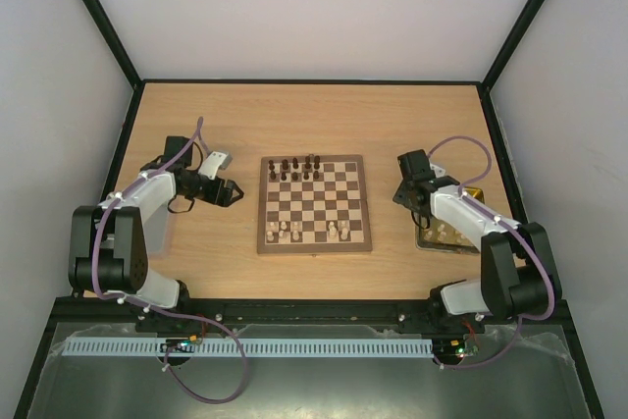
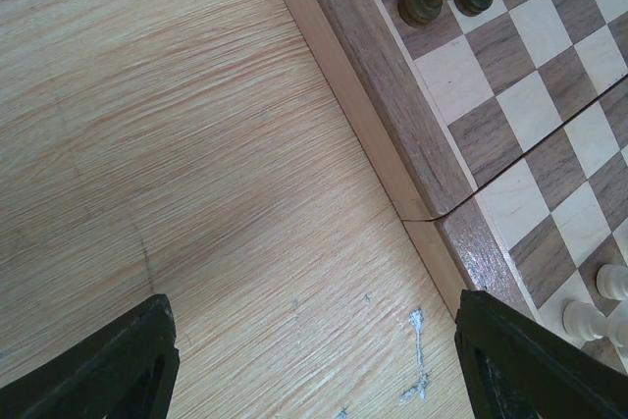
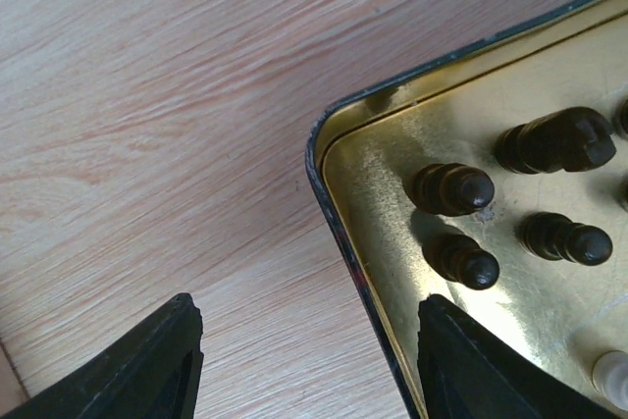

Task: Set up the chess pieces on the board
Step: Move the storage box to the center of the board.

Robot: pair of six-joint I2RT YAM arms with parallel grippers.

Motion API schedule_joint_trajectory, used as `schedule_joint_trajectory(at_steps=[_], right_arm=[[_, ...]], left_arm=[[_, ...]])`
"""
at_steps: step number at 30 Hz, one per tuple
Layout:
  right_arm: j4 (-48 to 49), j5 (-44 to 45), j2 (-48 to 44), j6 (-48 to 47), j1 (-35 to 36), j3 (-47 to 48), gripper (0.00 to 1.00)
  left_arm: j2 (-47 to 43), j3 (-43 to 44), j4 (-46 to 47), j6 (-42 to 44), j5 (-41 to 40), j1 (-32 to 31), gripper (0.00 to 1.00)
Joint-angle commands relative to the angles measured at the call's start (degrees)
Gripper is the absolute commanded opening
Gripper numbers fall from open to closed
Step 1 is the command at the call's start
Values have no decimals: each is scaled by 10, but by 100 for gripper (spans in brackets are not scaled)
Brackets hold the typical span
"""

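The right hand (image 3: 304,365) hangs spread and empty astride the corner rim of the gold tray (image 3: 334,203), so a descent here could catch a finger on it and jolt the dark chess pieces (image 3: 451,188) crowded inside. The left hand (image 2: 314,365), likewise spread and empty, hovers beside the board (image 2: 392,115), where a sweep could topple standing pieces.

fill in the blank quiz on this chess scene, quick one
1. The dark pieces on the board stand at its ___ side, away from the arms.
2. The right fingers hover over the corner of a tray coloured ___.
3. The left fingers are ___, over the table beside the board.
Missing words: far; gold; open
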Motion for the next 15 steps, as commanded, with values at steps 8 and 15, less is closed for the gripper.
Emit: schedule_joint_trajectory(at_steps=[8, 15], right_arm=[[27, -28, 4, -6, -2, -18, 38], [42, -64, 11, -5, -2, -24, 27]], left_arm=[[9, -6, 1, 1, 7, 3, 78], [15, -4, 1, 0, 5, 3, 78]])
